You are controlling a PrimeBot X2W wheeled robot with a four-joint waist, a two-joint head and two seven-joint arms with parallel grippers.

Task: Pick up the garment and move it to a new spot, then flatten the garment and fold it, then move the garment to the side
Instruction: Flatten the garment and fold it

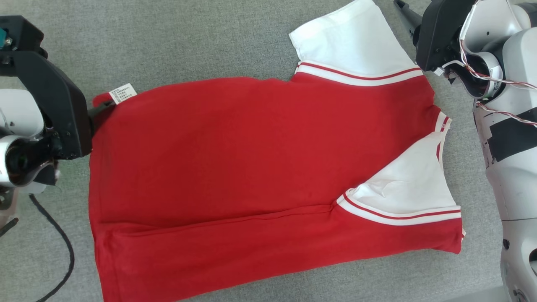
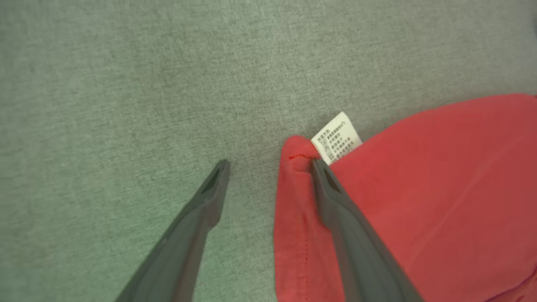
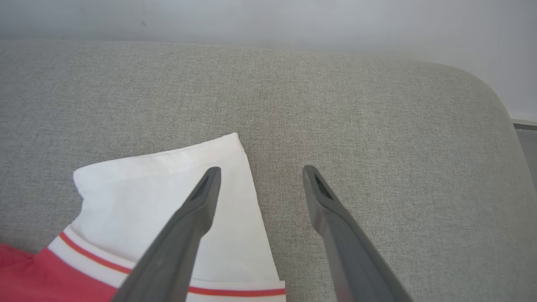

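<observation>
Left claw (image 2: 270, 163) is spread wide and holds nothing; one finger is over the grey fabric surface (image 2: 126, 84), the other is over the red hem corner, with its tip just beside the white care label (image 2: 335, 137); right claw (image 3: 261, 170) is spread wide too, with nothing in it; one finger is over the far sleeve (image 3: 168, 184), the other is over bare grey fabric; I cannot tell if any finger touches the cloth.

The red shirt (image 1: 235, 159) lies flat in the middle of the grey surface; its long way runs from side to side in the head view; the hem is at the robot's left, and the collar and both white sleeves are at the right; the far sleeve sticks out and away; the near sleeve (image 1: 411, 184) is folded in onto the red part; the near long edge is folded over, with a ridge along it.

A black cable (image 1: 63, 247) curls on the grey fabric near the hem, beside the left arm; thin red and white wires (image 1: 499, 79) run along the right arm.

The head view takes in most of the shirt; the left wrist view shows the label's tiny print up close; the right wrist view shows the round far corner of the surface and a pale wall (image 3: 268, 21) behind it.
</observation>
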